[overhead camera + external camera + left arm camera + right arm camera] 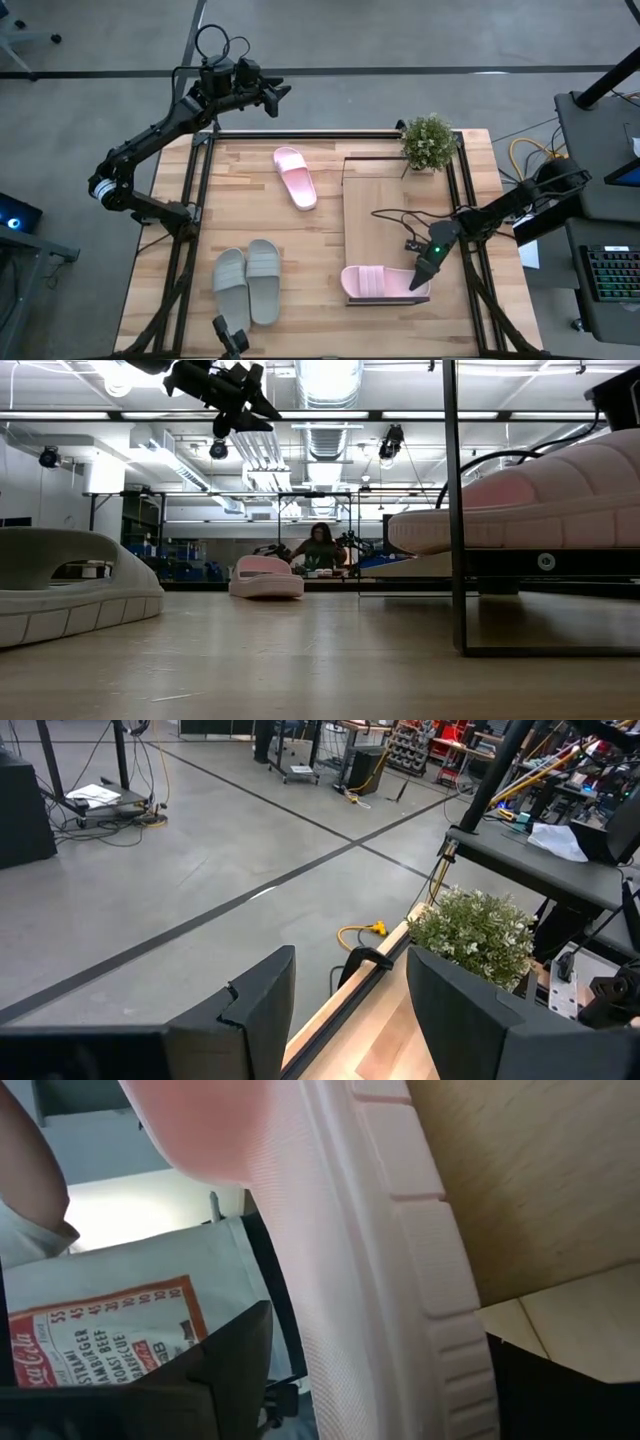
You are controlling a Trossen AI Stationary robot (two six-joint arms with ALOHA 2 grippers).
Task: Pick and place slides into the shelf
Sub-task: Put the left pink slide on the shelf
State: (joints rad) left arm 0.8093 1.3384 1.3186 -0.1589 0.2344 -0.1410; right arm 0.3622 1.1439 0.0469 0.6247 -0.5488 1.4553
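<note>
High view. Right gripper (424,279) low at the near end of the shelf (375,215), on one pink slide (382,282) that lies crosswise on the board by its near edge. Whether it pinches the slide is not clear from here. Risk, as I judge it: the slide sits close to the edge, so a drag on release could tip it off onto the tabletop (250,215). Count: two pink, the second pink slide (296,177) on the tabletop near the far side; a grey-green pair (248,282) of two, side by side near the front left. Four slides, one shelf, one potted plant (428,142) at the shelf's far corner. Left gripper (273,97) raised beyond the far table edge, idle.

Low view. Pink slide up on the shelf at right, one grey-green slide (70,585) at left. Person (318,549) seated far back.

Left wrist view. Left fingers (262,1010) apart, nothing between them.

Right wrist view. Right fingers (215,1365) on either side of the pink sole; I judge them not clamped on it.
</note>
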